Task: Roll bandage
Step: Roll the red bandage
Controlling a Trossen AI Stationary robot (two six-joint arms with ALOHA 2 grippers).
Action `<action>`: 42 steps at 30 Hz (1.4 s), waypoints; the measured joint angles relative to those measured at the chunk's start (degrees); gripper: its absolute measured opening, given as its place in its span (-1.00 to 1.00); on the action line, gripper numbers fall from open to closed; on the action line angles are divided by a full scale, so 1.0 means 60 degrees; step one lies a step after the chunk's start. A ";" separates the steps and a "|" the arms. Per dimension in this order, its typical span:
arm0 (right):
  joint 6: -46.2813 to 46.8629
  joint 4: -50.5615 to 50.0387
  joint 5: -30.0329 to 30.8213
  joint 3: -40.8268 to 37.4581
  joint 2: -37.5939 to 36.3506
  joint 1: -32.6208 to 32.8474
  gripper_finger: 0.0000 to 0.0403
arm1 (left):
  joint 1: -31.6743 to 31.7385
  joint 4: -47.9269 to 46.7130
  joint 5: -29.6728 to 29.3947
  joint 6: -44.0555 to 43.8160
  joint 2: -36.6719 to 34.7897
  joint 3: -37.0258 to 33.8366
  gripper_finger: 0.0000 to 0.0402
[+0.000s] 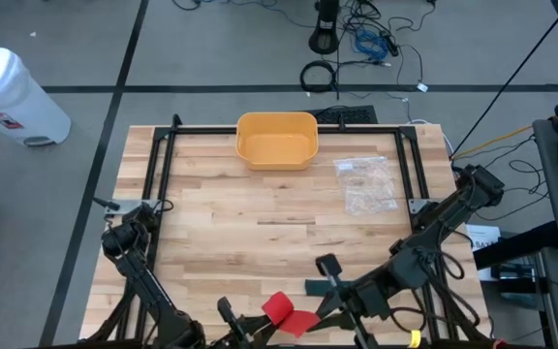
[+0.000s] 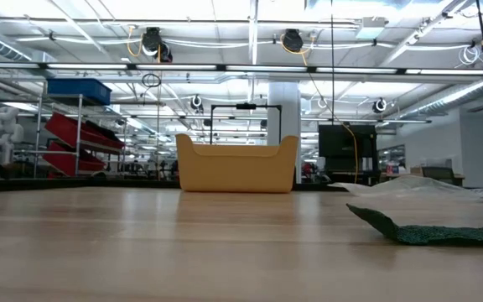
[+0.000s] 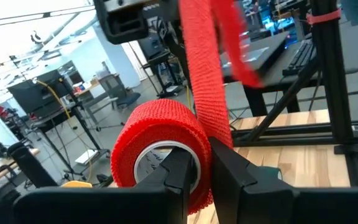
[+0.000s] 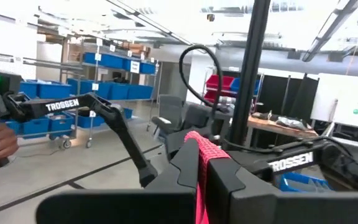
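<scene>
A red bandage roll (image 3: pixel 157 140) with a white core hangs above the table's near edge (image 1: pixel 277 307). My left gripper (image 3: pixel 205 177), (image 1: pixel 258 326) is shut on it. A loose red strip (image 3: pixel 201 68) runs straight from the roll up to my right gripper (image 4: pixel 202 163), (image 1: pixel 318 312), which is shut on it just right of the roll. Neither gripper shows in the low view. My left gripper pinches the roll's wall (image 3: pixel 199 163), one finger in front of the white core's opening, the other on the outer red layers. The fingers come in level. The roll is lifted clear of the table. My right gripper pinches the strip near its free end (image 4: pixel 199 149) between its two fingers, across its width. A short tip stands above the fingers. The rest runs down and away toward the roll, drawn fairly straight and clear of the table.
A yellow bin (image 1: pixel 277 139) stands at the far middle of the table. A clear plastic bag (image 1: pixel 366 184) lies at the far right, and a dark green pad (image 1: pixel 320 288) near the right gripper. A black frame (image 1: pixel 163 165) borders the wooden top.
</scene>
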 joint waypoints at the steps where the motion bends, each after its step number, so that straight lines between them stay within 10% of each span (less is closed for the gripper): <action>1: 0.0000 -0.0081 -0.0001 0.0000 -0.0073 -0.0005 -1.00 | 0.0000 0.0005 0.0120 -0.0004 -0.0002 0.0000 -0.75; 28: 0.0633 -0.0913 -0.0455 0.0000 -0.0258 -0.0737 -0.99 | 0.0727 -0.1523 0.2707 -0.2178 0.0000 0.0000 -0.75; 42: 0.1544 -0.1932 -0.1227 -0.0004 -0.1362 -0.1556 -0.46 | 0.0739 -0.1564 0.3650 -0.2280 0.0000 0.0000 -0.75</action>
